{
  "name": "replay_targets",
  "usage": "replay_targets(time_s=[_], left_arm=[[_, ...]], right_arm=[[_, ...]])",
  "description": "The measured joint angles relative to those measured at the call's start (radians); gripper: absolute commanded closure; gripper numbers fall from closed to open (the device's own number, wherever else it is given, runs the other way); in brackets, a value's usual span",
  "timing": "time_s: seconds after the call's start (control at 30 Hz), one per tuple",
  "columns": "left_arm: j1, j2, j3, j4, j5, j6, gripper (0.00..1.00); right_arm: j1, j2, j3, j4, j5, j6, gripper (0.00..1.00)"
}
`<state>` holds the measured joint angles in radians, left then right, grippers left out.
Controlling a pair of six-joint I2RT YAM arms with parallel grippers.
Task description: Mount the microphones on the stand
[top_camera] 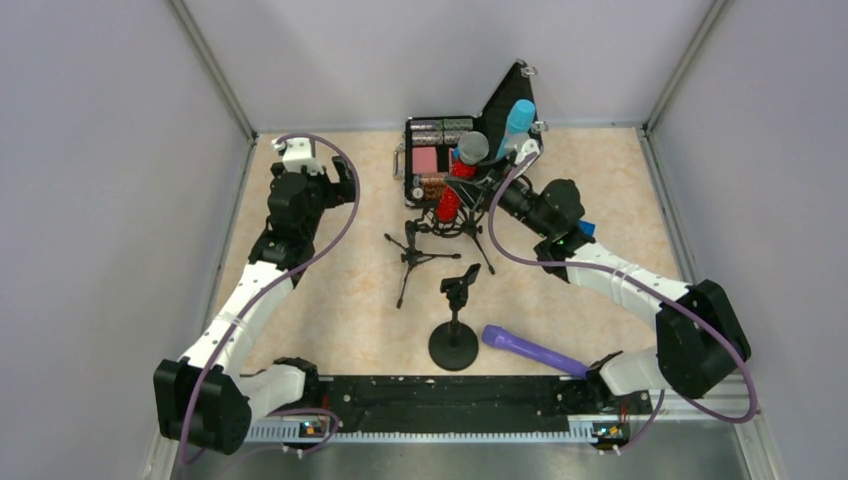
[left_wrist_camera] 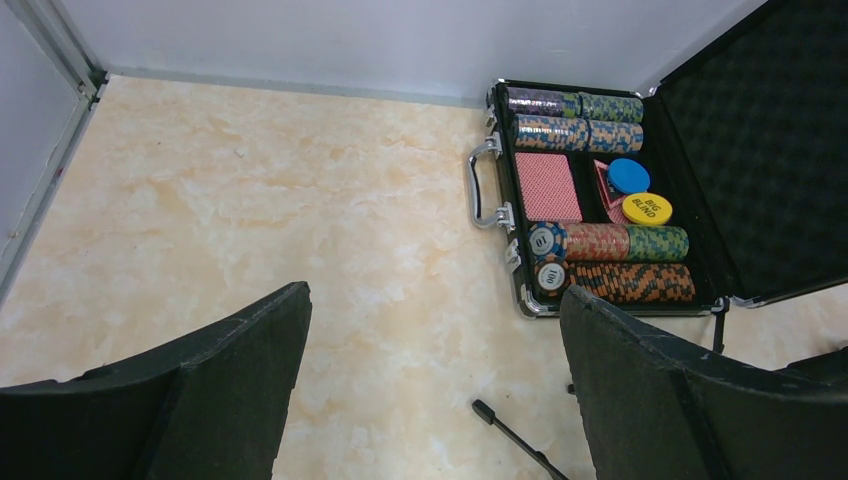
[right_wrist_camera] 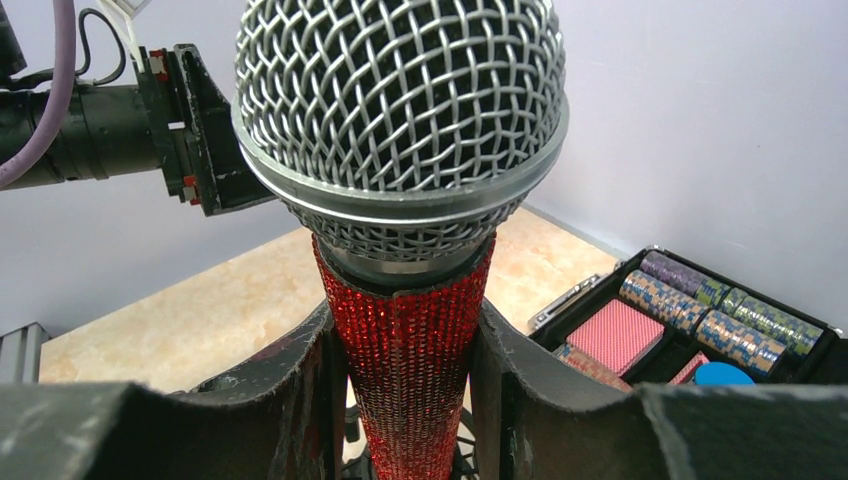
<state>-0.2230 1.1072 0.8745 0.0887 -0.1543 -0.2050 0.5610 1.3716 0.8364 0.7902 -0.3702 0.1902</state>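
My right gripper (top_camera: 478, 183) is shut on the glittery red microphone (top_camera: 455, 190), which stands upright with its silver mesh head (right_wrist_camera: 400, 100) on top. In the right wrist view the fingers (right_wrist_camera: 290, 390) press both sides of its red body (right_wrist_camera: 410, 340). Its lower end sits over a black tripod stand (top_camera: 462, 225); I cannot tell whether it is seated. A clear bottle with a light blue cap (top_camera: 518, 118) stands by the case lid. The purple microphone (top_camera: 530, 348) lies flat near the right arm's base. My left gripper (left_wrist_camera: 435, 380) is open over bare table at the back left.
An open black case (top_camera: 412, 160) of poker chips and cards stands at the back, its lid (left_wrist_camera: 770, 130) raised. A round-base stand (top_camera: 455, 335) with an empty clip and a second small tripod (top_camera: 412, 255) stand mid-table. One tripod leg (left_wrist_camera: 510, 435) reaches toward the left gripper.
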Motion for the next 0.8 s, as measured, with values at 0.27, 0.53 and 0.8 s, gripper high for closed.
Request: replay_targets(time_s=[0.27,0.53,0.8], left_arm=[[0.0,0.0,0.0,0.0,0.008,0.0,0.02],[0.0,0.0,0.0,-0.003,0.009,0.0,0.02],[0.0,0.0,0.0,-0.006,0.013,0.0,0.02]], right_arm=[[0.0,0.0,0.003,-0.016,0.003,-0.008,1.0],[0.007,0.022,0.077,-0.13,0.01,-0.029,1.0],[0.027,0.034,0.061,-0.167,0.009,-0.076,1.0]])
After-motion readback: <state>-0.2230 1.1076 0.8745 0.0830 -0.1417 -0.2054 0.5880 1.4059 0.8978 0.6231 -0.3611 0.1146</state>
